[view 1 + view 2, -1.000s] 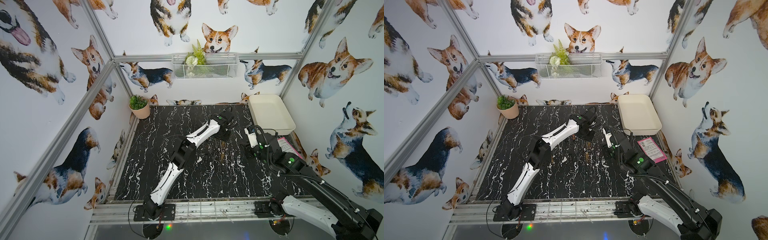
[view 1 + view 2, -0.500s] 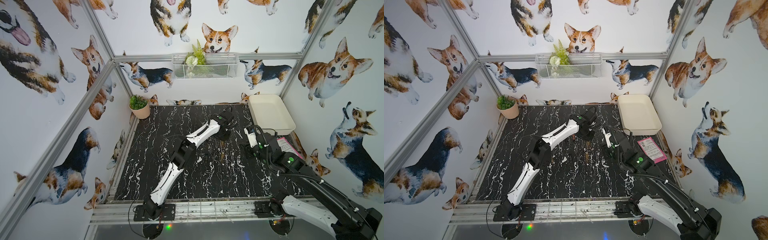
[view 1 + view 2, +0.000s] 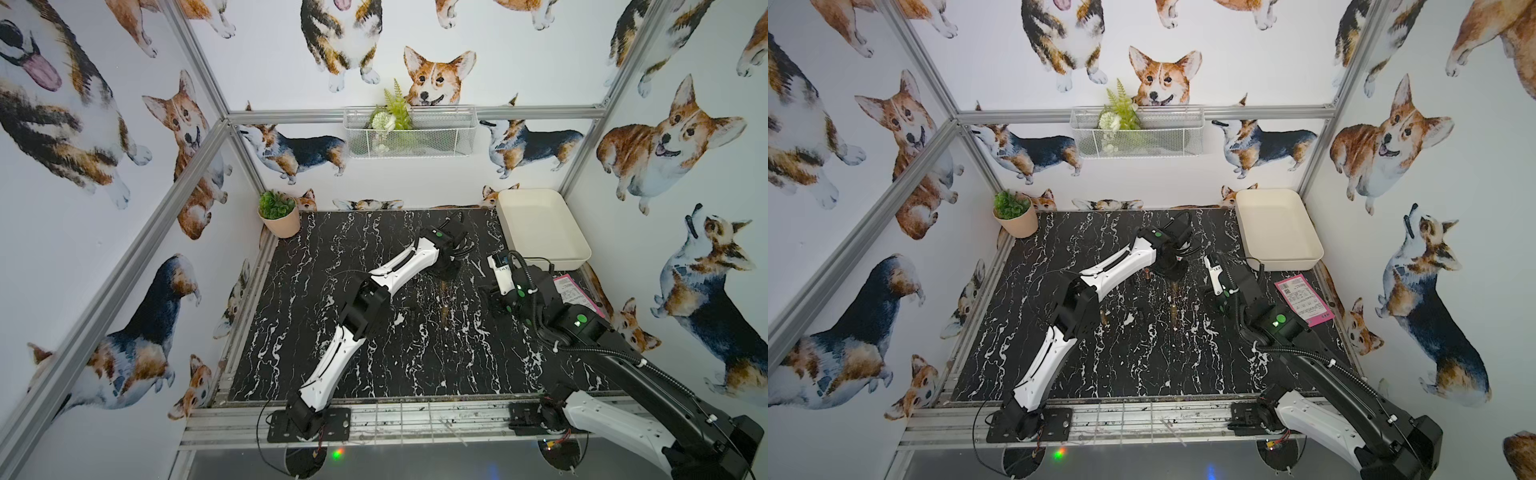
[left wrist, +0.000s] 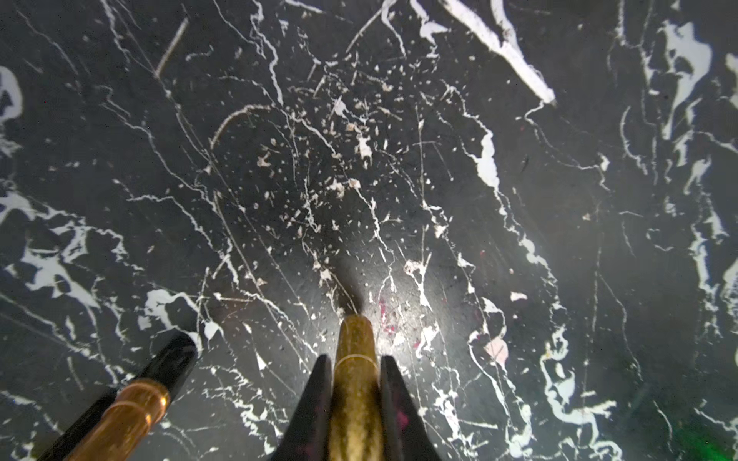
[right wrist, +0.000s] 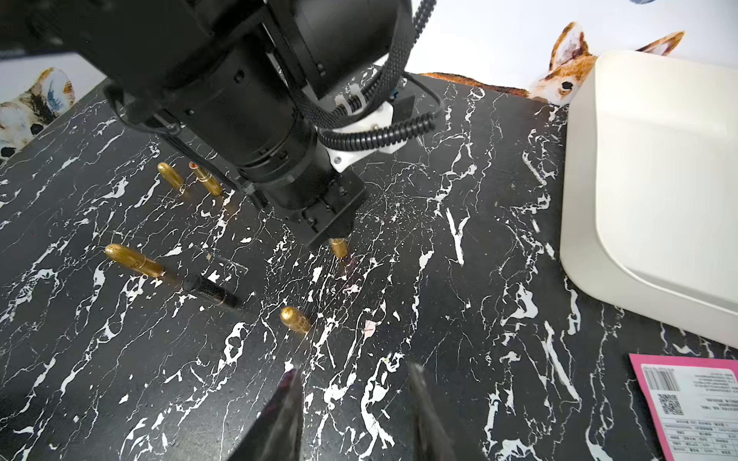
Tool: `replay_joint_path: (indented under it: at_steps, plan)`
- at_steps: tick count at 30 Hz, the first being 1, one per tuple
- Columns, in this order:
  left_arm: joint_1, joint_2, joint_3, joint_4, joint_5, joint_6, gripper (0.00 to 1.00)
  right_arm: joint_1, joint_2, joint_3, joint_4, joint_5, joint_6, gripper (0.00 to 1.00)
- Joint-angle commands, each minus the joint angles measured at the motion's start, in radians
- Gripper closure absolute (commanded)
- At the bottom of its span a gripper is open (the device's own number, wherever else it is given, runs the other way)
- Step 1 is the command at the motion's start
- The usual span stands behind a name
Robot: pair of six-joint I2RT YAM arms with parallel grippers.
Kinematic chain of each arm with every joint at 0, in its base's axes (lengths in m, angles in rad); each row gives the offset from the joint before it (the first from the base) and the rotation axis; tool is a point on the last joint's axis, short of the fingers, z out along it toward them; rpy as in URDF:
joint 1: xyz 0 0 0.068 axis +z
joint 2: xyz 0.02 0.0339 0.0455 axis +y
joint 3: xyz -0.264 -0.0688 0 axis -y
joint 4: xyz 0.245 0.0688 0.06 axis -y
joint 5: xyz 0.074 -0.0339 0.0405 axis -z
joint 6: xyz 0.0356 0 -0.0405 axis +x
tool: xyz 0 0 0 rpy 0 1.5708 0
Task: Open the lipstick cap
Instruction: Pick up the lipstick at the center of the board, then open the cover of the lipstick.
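Observation:
My left gripper [image 4: 355, 357] is shut on a gold lipstick [image 4: 354, 339] that stands on its end on the black marble table [image 3: 374, 353]. The lipstick's rounded end and a thin seam ring poke out past the fingertips. In both top views the left gripper [image 3: 446, 270] [image 3: 1171, 272] points down at mid table. In the right wrist view the gold lipstick's tip [image 5: 339, 247] shows under the left gripper [image 5: 333, 233]. My right gripper [image 5: 353, 367] hangs open and holds nothing, a short way to the right of that lipstick.
Several other lipsticks lie on the table: a gold one [image 5: 133, 259] with a black tube [image 5: 209, 291], a short gold one [image 5: 295, 319], two more behind [image 5: 171, 177]. A white tray [image 3: 540, 224] sits back right, a pink card [image 3: 575, 291] beside it, a potted plant [image 3: 280, 220] back left.
The left jaws have closed on the gold lipstick. Both arms stay in nearly the same place, and the right gripper is unchanged.

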State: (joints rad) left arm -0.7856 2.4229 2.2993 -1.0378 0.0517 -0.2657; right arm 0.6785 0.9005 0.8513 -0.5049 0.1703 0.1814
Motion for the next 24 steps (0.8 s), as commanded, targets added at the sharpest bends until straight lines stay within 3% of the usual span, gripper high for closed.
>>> replay_joint_path:
  at_steps: [1, 10, 15, 24]
  plan:
    - [0.019, -0.056, 0.013, -0.071, 0.078, 0.012, 0.88, 0.000, 0.004, -0.010, 0.032, -0.008, -0.002, 0.54]
    - [0.072, -0.199, 0.061, -0.195, 0.358, -0.001, 0.88, 0.000, 0.011, -0.015, 0.080, -0.156, -0.016, 0.54]
    - [0.076, -0.295, 0.006, -0.178, 0.547, -0.013, 0.88, 0.000, 0.030, 0.003, 0.092, -0.206, -0.041, 0.52]
    - [0.082, -0.436, -0.144, -0.116, 0.658, -0.043, 0.89, 0.000, 0.079, 0.061, 0.109, -0.279, -0.076, 0.52]
